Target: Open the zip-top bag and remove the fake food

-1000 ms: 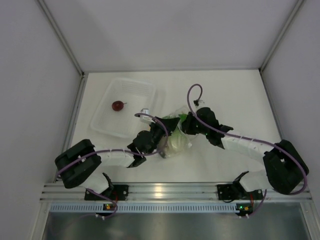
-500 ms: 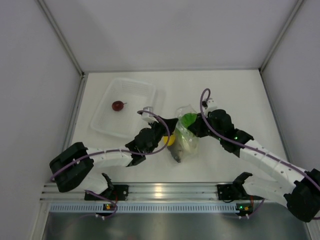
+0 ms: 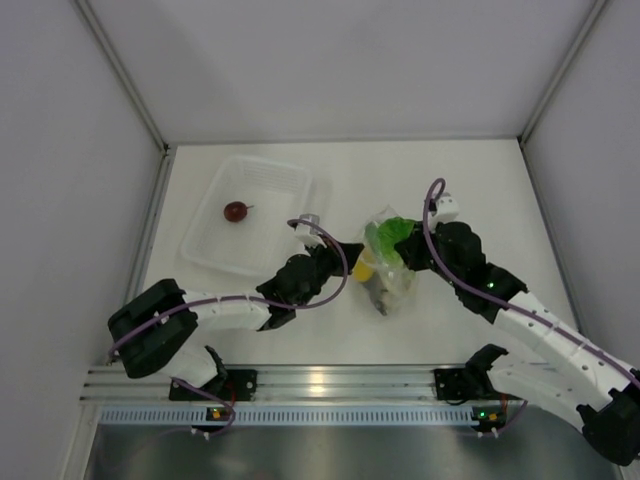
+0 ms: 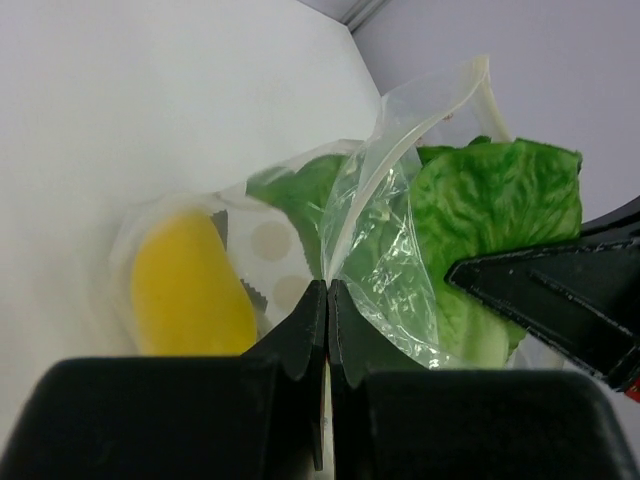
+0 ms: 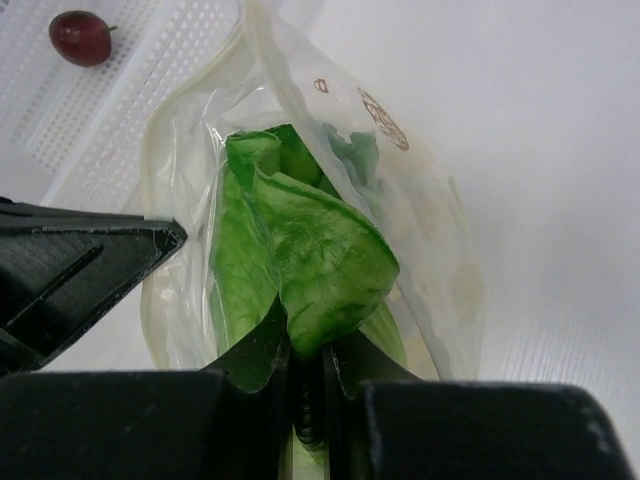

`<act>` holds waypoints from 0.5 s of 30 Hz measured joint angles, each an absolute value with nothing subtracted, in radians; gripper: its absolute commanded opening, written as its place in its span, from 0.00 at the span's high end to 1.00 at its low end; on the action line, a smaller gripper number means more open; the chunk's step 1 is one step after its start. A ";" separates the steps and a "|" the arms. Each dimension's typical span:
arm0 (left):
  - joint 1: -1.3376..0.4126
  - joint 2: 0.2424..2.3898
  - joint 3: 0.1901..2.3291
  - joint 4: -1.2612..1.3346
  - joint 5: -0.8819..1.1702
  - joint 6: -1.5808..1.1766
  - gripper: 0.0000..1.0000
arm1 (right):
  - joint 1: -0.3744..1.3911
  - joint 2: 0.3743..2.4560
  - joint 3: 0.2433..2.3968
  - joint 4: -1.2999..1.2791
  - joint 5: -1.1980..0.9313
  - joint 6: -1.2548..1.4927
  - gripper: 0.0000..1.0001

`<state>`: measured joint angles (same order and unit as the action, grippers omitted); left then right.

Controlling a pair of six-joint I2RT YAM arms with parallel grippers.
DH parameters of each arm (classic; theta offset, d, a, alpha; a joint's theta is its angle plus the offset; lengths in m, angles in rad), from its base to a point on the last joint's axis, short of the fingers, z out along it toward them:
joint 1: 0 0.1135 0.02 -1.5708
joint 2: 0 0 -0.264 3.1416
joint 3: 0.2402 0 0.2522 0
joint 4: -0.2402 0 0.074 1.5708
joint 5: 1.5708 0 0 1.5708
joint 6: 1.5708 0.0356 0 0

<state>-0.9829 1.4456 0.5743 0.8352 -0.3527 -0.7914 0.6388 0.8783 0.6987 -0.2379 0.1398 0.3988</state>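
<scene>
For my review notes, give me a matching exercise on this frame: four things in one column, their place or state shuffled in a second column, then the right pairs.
Column one
1. left gripper
2. right gripper
3. dark red fruit
4. yellow piece

Column two
A. lies in the clear tray
B. shut on the lettuce leaf
C. sits inside the zip-top bag
D. shut on the bag's plastic wall

Pairs: 1-D, 2-B, 3-A, 4-C

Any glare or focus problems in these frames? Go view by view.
Top external: even, soft light; one bright glare spot on the metal rail. Left wrist: zip-top bag film glints, lettuce sharp, its own fingers dark and soft-edged. Right wrist: lettuce crisp, dark red fruit slightly soft.
</scene>
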 measured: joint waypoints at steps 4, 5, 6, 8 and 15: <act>-0.984 1.470 0.574 0.835 -0.310 -0.789 1.00 | 0.611 0.878 0.726 -0.272 0.175 0.443 1.00; -0.984 1.476 0.574 0.835 -0.298 -0.789 1.00 | 0.604 0.878 0.730 -0.278 0.184 0.456 1.00; -0.985 1.483 0.576 0.836 -0.283 -0.786 1.00 | 0.599 0.878 0.735 -0.282 0.194 0.472 1.00; -0.990 1.502 0.585 0.835 -0.254 -0.778 1.00 | 0.590 0.881 0.739 -0.284 0.221 0.503 1.00; -1.079 1.579 0.646 0.861 -0.171 -0.713 1.00 | 0.579 0.978 0.782 -0.276 0.242 0.596 1.00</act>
<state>-1.0790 1.5787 0.6460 0.8608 -0.1711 -0.7128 0.5793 0.9783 0.7822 -0.2760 0.2420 0.5957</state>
